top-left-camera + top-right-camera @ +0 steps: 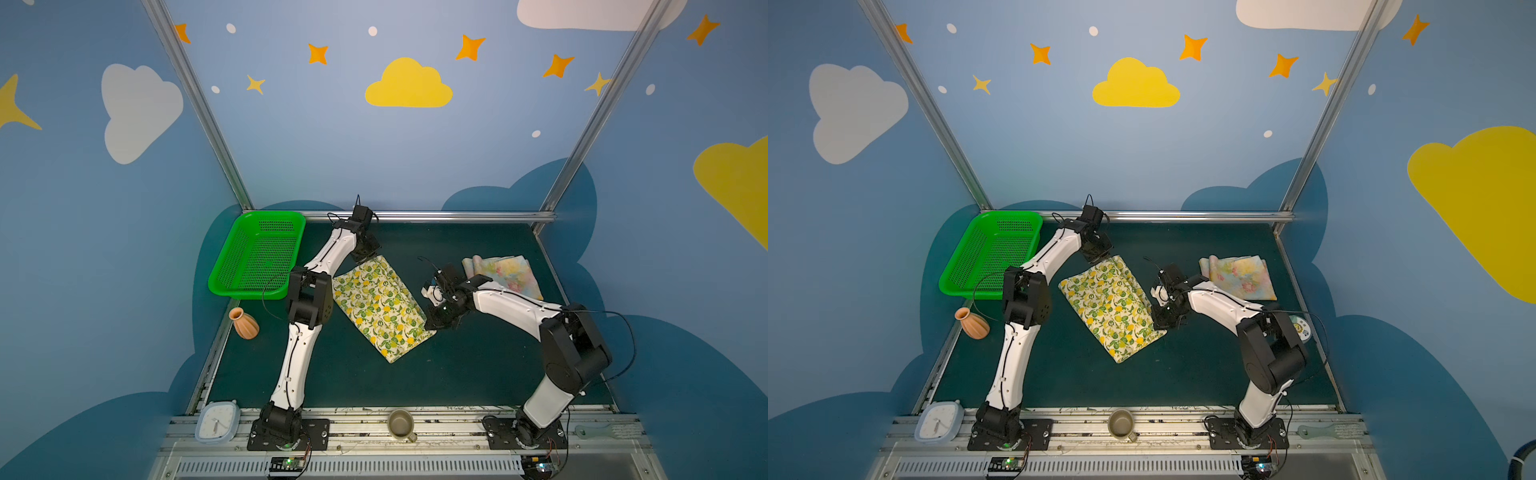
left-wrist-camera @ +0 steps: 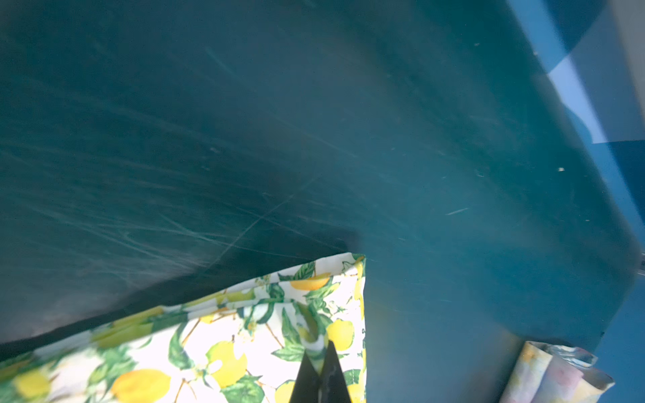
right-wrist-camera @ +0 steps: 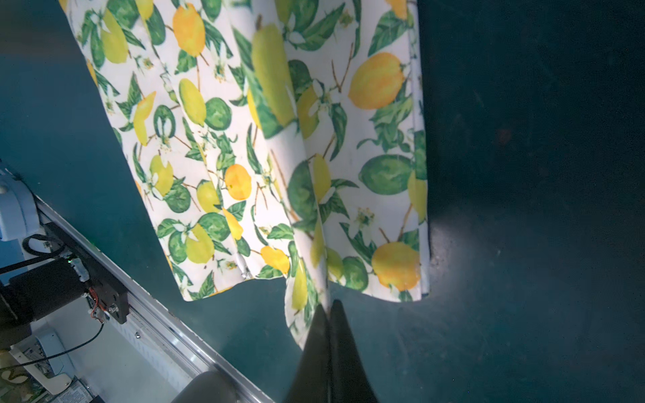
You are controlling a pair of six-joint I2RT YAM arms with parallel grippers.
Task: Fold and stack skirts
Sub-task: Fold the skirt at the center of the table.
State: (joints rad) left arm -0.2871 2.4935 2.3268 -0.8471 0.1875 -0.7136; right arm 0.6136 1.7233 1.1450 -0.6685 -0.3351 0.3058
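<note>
A cream lemon skirt (image 1: pixel 380 307), printed with yellow lemons and green leaves, is seen spread mostly flat and set on a slant in the middle of a dark green tabletop (image 1: pixel 478 365), between two white-and-black robot arms. The left tool (image 1: pixel 369 258) is placed at the far corner of the lemon skirt. In the left wrist view its two dark fingers (image 2: pixel 335 377) are pressed together, with a small fold of the printed cloth pinched between them just inside that corner. The right tool (image 1: pixel 434 326) is placed at the near right corner of the lemon skirt. In the right wrist view its fingers (image 3: pixel 345 349) are likewise closed tight on a narrow pleat at the hem, and the cloth above the pinch is drawn into a ridge. A second garment, the flower skirt (image 1: pixel 509 272), pale yellow with pink blossoms, is laid folded to the far right of the lemon skirt, apart from it and partly hidden by the right arm. A green mesh basket (image 1: pixel 274 215) is set to the left of the lemon skirt, and a small orange vase (image 1: pixel 245 324) is seen on that same side, nearer the front. A pale blue clock (image 1: pixel 217 422) and a cup (image 1: pixel 401 424) are found on the front metal rail, well apart from the lemon skirt.
</note>
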